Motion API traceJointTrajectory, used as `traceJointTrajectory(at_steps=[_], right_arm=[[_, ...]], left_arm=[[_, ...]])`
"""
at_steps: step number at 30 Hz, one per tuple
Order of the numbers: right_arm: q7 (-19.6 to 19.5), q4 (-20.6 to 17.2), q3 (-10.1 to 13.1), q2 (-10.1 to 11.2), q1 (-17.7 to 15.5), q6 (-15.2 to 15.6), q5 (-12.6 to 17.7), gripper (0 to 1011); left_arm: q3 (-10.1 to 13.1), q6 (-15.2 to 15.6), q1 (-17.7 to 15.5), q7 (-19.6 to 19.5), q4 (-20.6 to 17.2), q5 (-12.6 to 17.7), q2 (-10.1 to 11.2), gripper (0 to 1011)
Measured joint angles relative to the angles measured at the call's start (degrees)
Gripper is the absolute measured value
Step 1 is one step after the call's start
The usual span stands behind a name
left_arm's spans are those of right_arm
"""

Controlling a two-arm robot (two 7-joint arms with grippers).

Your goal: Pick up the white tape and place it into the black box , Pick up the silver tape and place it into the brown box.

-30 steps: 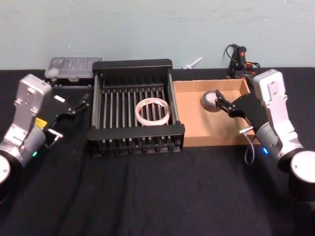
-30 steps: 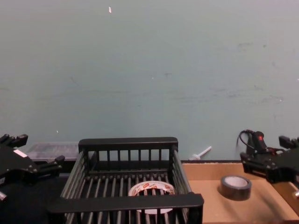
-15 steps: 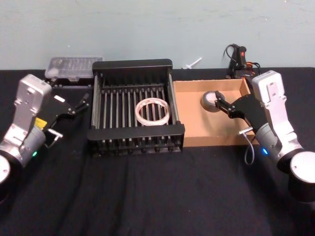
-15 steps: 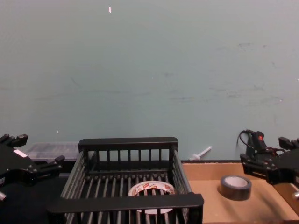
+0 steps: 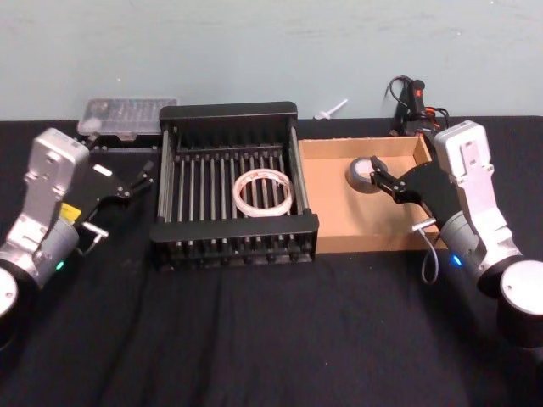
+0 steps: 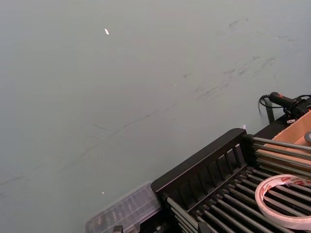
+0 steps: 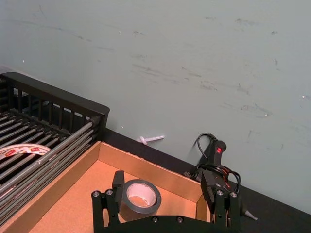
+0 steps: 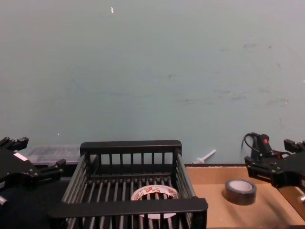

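1. White tape (image 5: 264,192), red print on its face, lay flat on the slatted floor of the black box (image 5: 233,248); you could count that half of the task as finished.
2. Silver tape (image 5: 361,174) rested on the floor of the brown box (image 5: 365,242), near its far wall, upright on no edge and free of any grip.
3. Right gripper (image 5: 381,181) hung just beside the silver tape, fingers spread wide and holding nothing.
4. Left gripper (image 5: 134,181) sat to the left of the black box, open and empty, over the dark table (image 5: 271,331).
5. Your arms stood still, with both tapes already placed. To withdraw well, lift the right gripper straight up before drawing back, so neither finger catches the roll or the cardboard wall.
6. Right wrist view showed the silver tape (image 7: 141,195) lying between the two finger tips with a gap only on the right side; the head view hid that clearance.
7. Chest view showed the roll's low side profile (image 8: 240,191), seated flat.
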Motion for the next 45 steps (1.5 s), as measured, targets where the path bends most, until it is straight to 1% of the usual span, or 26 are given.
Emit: traceJointTrajectory(at_steps=[45], right_arm=[[0.00,-0.01,0.00,0.00,0.03,0.04,0.09,1002]], left_arm=[[0.00,0.00,0.00,0.00,0.00,0.00,0.00,1001]])
